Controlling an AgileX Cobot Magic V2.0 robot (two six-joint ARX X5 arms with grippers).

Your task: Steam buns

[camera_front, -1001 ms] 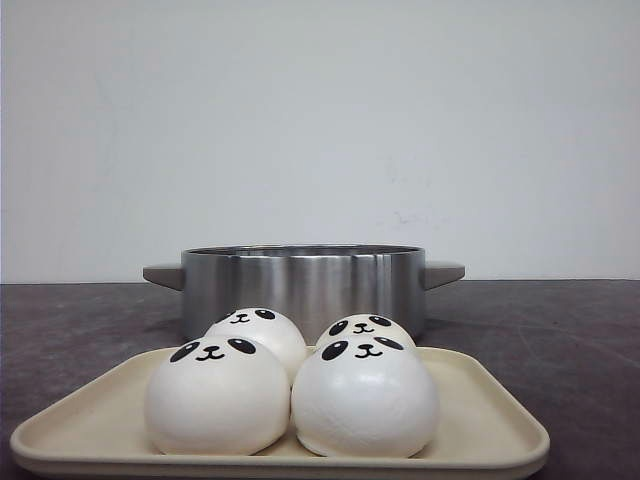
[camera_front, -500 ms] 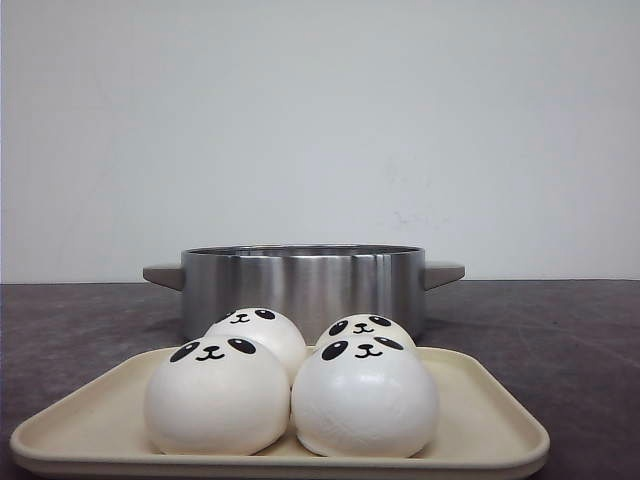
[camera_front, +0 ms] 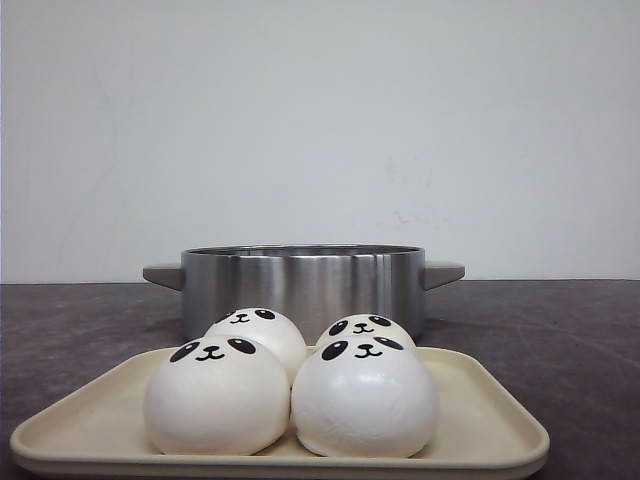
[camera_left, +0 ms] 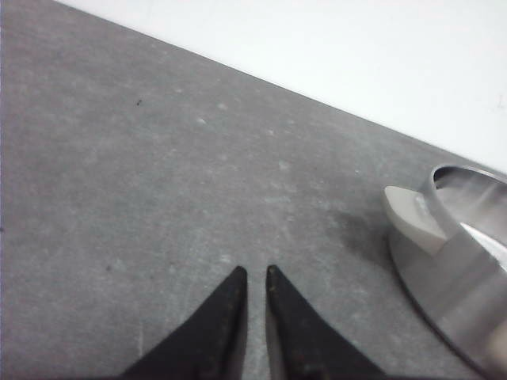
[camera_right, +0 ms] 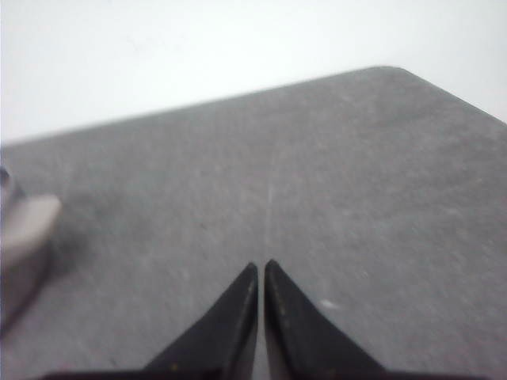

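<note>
Several glossy white panda-faced buns sit together on a beige tray [camera_front: 490, 420] at the front of the table: front left bun [camera_front: 215, 395], front right bun [camera_front: 365, 400], back left bun [camera_front: 262, 328], back right bun [camera_front: 365, 327]. Behind them stands a steel pot [camera_front: 303, 285] with grey handles. Neither gripper shows in the front view. My left gripper [camera_left: 256, 271] is shut and empty over bare table, with the pot [camera_left: 455, 261] off to one side. My right gripper [camera_right: 261, 265] is shut and empty over bare table, the pot handle [camera_right: 24, 226] at the frame edge.
The dark grey table [camera_front: 560, 320] runs back to a white wall. A rounded table corner [camera_right: 396, 73] shows in the right wrist view.
</note>
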